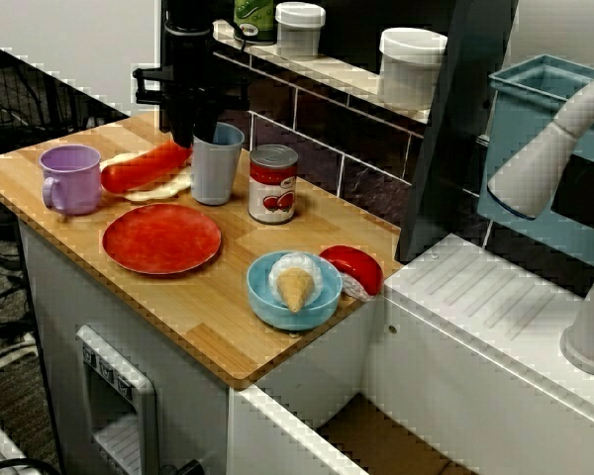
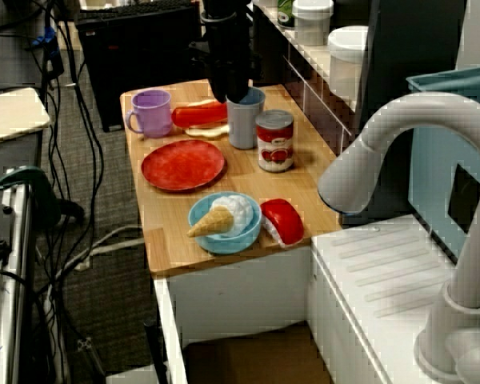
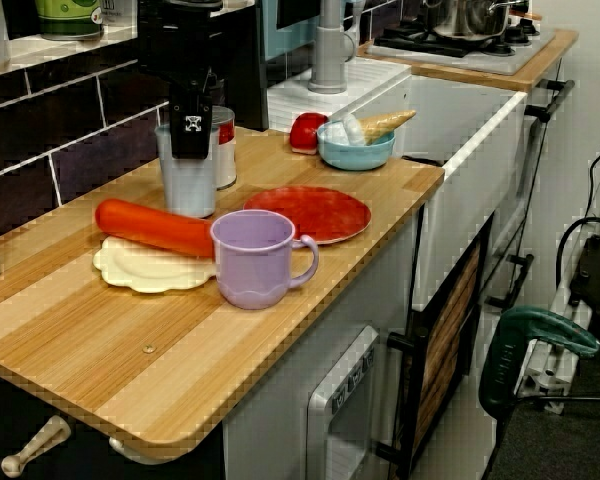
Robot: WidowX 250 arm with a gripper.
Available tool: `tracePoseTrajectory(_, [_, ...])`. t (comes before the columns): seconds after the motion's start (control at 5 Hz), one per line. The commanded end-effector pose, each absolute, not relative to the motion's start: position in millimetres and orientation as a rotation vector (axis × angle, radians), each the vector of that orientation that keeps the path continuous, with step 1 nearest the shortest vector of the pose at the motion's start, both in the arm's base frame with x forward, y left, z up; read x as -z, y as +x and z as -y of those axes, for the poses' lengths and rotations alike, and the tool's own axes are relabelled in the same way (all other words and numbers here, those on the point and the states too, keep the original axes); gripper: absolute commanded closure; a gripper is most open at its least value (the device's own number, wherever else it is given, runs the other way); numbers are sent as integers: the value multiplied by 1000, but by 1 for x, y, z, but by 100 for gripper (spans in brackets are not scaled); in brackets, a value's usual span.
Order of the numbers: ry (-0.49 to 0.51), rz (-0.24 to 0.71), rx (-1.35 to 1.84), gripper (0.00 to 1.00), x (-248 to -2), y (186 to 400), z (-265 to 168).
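In the front view, farthest to the left of the grey-blue cup (image 1: 218,166) stands a purple mug (image 1: 71,178), upright on the wooden counter (image 1: 228,341), handle turned toward the counter's front edge. Between the mug and the cup a red sausage (image 1: 144,166) lies across a cream plate (image 1: 173,188), its right end close to the cup's wall; whether the two touch cannot be told. In front of the cup, and a little to its left, a red plate (image 1: 161,237) lies flat, near the cup but apart from it. The black gripper (image 1: 194,137) comes straight down at the cup's left rim. In the low view from the counter's end, one finger (image 3: 191,125) hangs over the outside of the cup's wall at the rim. The other finger is hidden there, and it cannot be told whether the jaws are spread or clamped on the rim. The cup itself stands upright at the back of the counter. Just beside the cup on its right is a tomato can (image 1: 273,183), also upright. Further right and well forward of the cup sits a blue bowl (image 1: 275,309) holding an ice-cream cone (image 1: 295,287) with its point toward the front. A red and white piece (image 1: 352,269) rests against the bowl on the side away from the cup.
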State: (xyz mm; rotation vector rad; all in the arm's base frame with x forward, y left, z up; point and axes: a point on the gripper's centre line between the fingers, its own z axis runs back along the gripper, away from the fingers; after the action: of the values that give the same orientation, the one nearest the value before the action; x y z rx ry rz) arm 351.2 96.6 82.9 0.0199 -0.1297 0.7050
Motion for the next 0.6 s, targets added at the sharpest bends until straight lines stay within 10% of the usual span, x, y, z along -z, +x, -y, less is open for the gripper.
tracePoseTrajectory(0.0, [18, 164, -703, 0, -99, 351, -103])
tracePoseTrajectory(0.4, [2, 156, -710, 0, -107, 351, -104])
